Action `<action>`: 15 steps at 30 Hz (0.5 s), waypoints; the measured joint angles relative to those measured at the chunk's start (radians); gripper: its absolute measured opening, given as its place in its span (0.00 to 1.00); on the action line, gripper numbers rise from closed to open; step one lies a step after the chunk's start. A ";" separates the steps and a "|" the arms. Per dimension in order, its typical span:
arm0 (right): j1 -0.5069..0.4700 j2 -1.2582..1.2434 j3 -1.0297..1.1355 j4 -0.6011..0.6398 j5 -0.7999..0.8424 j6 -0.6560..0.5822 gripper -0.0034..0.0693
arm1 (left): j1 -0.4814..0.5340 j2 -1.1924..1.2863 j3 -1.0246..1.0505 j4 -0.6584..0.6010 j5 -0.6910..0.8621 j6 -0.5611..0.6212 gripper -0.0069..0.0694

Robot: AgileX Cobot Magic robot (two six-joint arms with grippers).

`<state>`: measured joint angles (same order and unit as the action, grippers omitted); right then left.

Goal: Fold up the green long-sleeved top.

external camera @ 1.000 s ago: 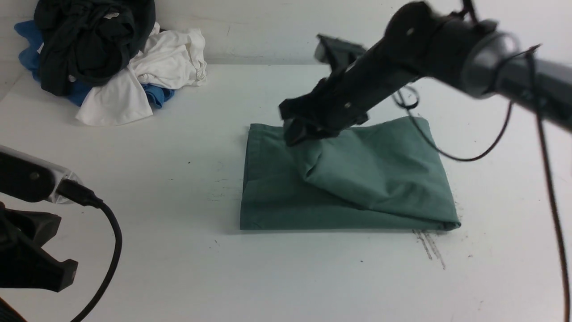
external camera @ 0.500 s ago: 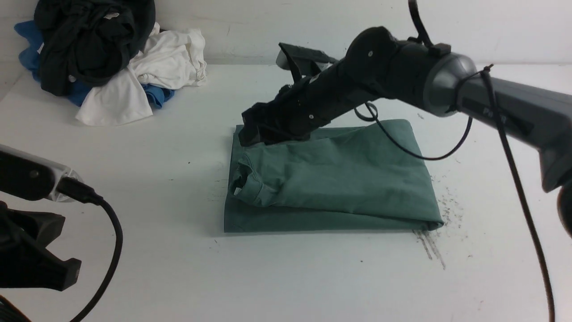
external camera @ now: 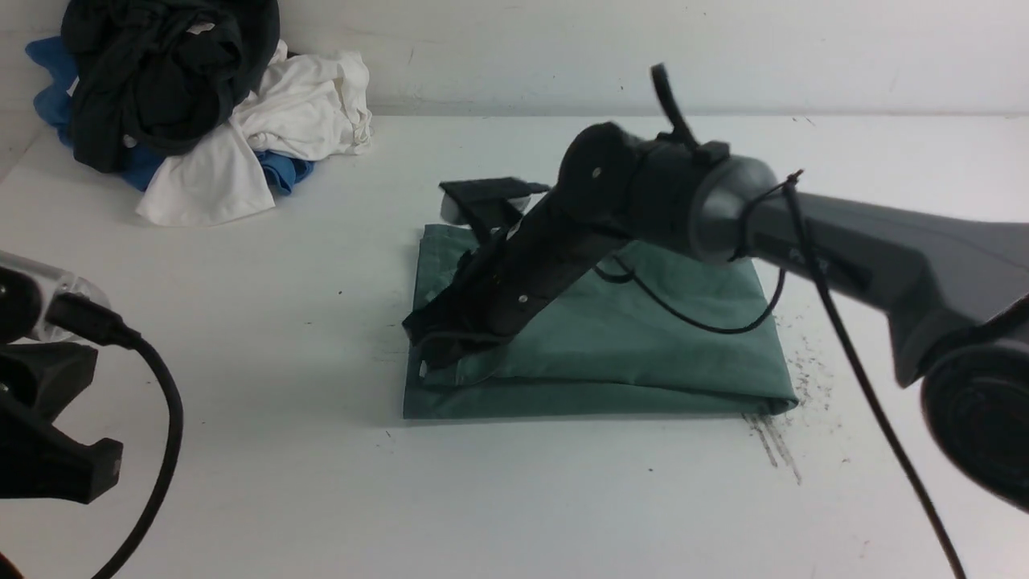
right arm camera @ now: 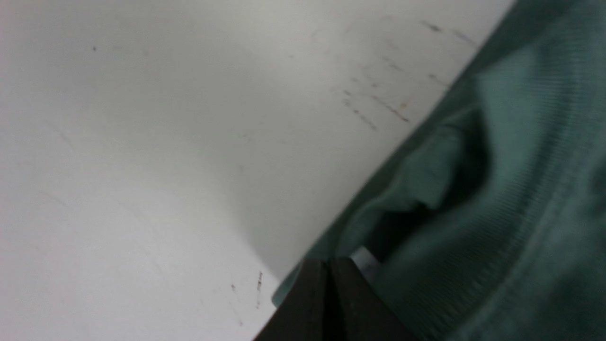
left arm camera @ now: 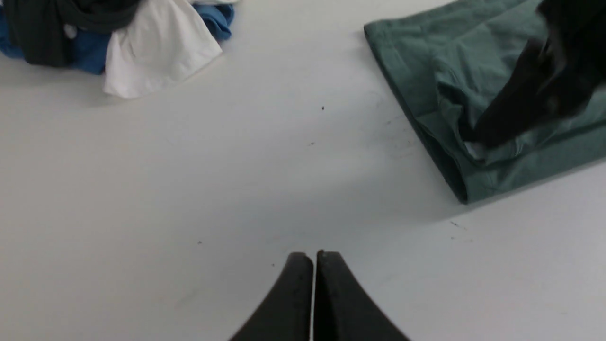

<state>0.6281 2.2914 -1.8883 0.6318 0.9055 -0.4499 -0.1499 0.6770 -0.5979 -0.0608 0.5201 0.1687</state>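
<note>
The green long-sleeved top (external camera: 683, 354) lies folded into a rectangle at the table's middle; it also shows in the left wrist view (left arm camera: 416, 61) and the right wrist view (right arm camera: 521, 189). Its collar with the white neck label (right arm camera: 367, 258) sits at the near left corner. My right gripper (external camera: 418, 338) is shut with nothing between its jaws, and its tips (right arm camera: 329, 265) rest low on the collar fold. My left gripper (left arm camera: 313, 258) is shut and empty above bare table, left of the top. The chest logo is hidden.
A pile of black, white and blue garments (external camera: 161, 96) lies at the far left corner against the wall, also seen in the left wrist view (left arm camera: 156, 47). Dark scuff marks (external camera: 772, 442) streak the table by the top's near right corner.
My right gripper carried the upper layer leftwards over the top, laid it down, then swung from the far left corner to the near left collar. The left arm barely moved.
</note>
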 joint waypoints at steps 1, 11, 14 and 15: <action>0.009 0.001 0.000 -0.004 -0.011 -0.009 0.03 | 0.000 -0.013 0.000 0.000 0.000 0.001 0.08; -0.031 -0.232 -0.176 -0.374 0.184 0.073 0.03 | 0.000 -0.161 0.000 0.114 -0.001 0.005 0.08; -0.035 -0.444 -0.227 -0.652 0.301 0.166 0.03 | 0.000 -0.184 0.000 0.140 -0.001 0.005 0.08; -0.035 -0.444 -0.227 -0.664 0.301 0.173 0.03 | 0.000 -0.184 0.000 0.140 -0.001 0.005 0.08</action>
<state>0.5934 1.8478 -2.1155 -0.0324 1.2066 -0.2765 -0.1499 0.4934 -0.5979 0.0789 0.5189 0.1737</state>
